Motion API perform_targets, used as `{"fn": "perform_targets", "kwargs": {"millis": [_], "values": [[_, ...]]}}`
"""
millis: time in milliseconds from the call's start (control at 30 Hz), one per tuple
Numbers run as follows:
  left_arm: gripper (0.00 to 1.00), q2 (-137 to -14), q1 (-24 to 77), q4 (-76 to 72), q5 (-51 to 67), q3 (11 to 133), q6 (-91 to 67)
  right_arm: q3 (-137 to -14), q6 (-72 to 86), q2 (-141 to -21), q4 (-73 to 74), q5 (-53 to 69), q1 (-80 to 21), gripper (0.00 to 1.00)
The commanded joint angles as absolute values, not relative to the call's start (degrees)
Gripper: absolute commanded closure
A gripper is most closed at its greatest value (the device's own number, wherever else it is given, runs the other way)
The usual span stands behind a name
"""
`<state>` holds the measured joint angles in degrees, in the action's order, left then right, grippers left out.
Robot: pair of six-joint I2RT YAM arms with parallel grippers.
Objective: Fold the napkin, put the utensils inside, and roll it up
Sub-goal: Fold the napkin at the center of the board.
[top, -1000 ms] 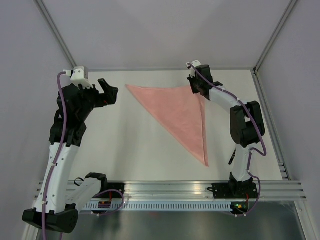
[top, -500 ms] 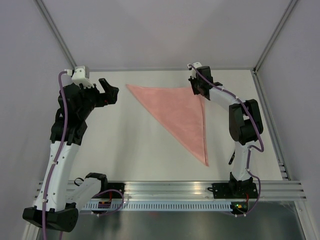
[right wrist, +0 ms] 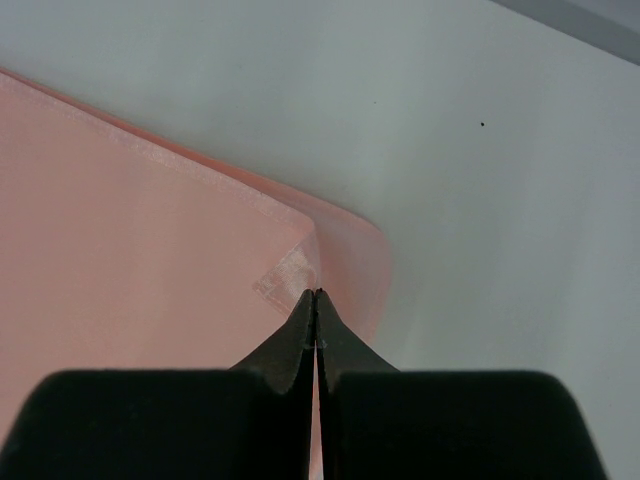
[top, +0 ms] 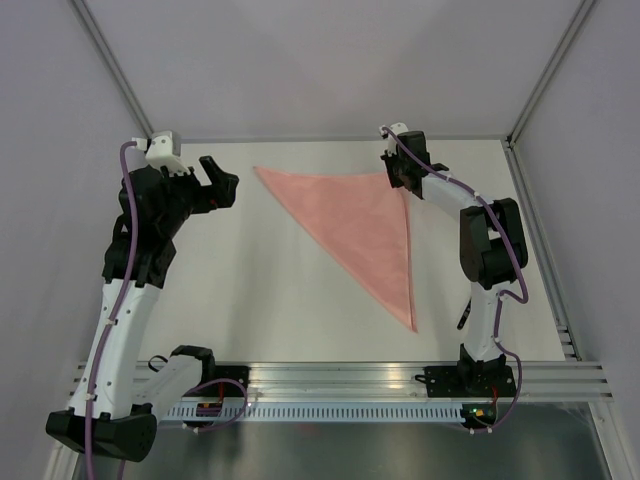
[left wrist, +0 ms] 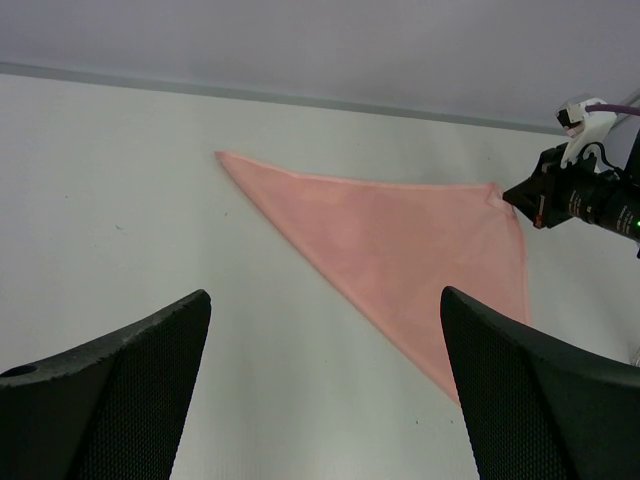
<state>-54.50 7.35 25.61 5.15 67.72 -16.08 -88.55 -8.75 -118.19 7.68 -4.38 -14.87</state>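
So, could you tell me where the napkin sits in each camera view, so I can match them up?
Top external: the napkin is a triangle right of centre on the table.
Left wrist: the triangle lies mid-frame, running right.
Right wrist: it fills the left half.
Shared landmark: the napkin corner pinched by the right gripper with its fingers shut.

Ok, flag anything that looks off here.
The napkin fold is slightly off: at its far right corner the top layer stops short, so the lower layer pokes out past it. Nothing else stands out.
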Motion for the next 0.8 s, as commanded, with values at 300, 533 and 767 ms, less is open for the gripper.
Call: {"fn": "perform_targets", "kwargs": {"millis": [300, 533, 767], "values": [[0.00, -54.84, 7.12, 23.38, 6.59, 67.06, -18.81, -92.28, -8.79, -120.50, 6.59, -5.54, -14.33, 1.00], [0.00, -55.37, 7.03, 23.20, 6.86, 66.97, -18.90, -92.64, -8.70, -120.76, 6.59, -5.54, -13.97, 1.00], [0.00, -55.55, 7.12, 23.12, 6.94, 66.71, -18.98, -92.72, -8.88, -121.03, 6.59, -5.54, -13.62, 1.00]]}}
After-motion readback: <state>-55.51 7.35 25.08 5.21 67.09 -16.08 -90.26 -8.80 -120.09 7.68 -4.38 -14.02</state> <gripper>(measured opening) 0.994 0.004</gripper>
